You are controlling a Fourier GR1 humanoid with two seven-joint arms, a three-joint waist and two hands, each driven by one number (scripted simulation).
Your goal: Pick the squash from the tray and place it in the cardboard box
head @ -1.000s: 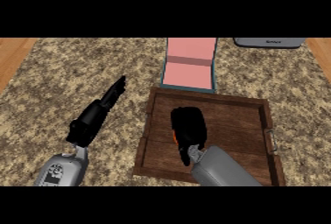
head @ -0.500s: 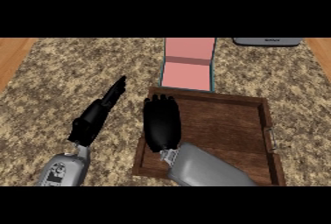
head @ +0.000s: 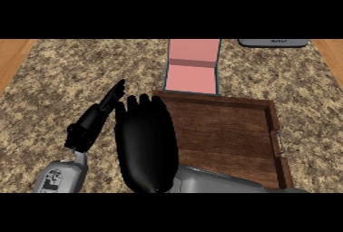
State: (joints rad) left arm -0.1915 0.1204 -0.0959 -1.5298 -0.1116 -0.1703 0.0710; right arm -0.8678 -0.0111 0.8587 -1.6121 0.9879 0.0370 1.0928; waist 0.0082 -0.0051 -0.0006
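Granite counter [head: 80,72]: right hand [head: 146,145] curled over tray [head: 227,136], box [head: 193,67] beyond.

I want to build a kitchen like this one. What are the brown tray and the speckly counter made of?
The brown rectangular tray looks like dark wood with a dull finish: grain lines run across its boards, and a small metal-looking handle sits on its right wall. The speckled tan counter looks like polished granite or a similar stone, judging by its mottled flecks.

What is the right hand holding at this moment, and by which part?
Most likely the squash; by which part cannot be told. The right hand shows only its back, fingers curled under, over the tray's left side; no squash is visible. The left hand holds nothing.
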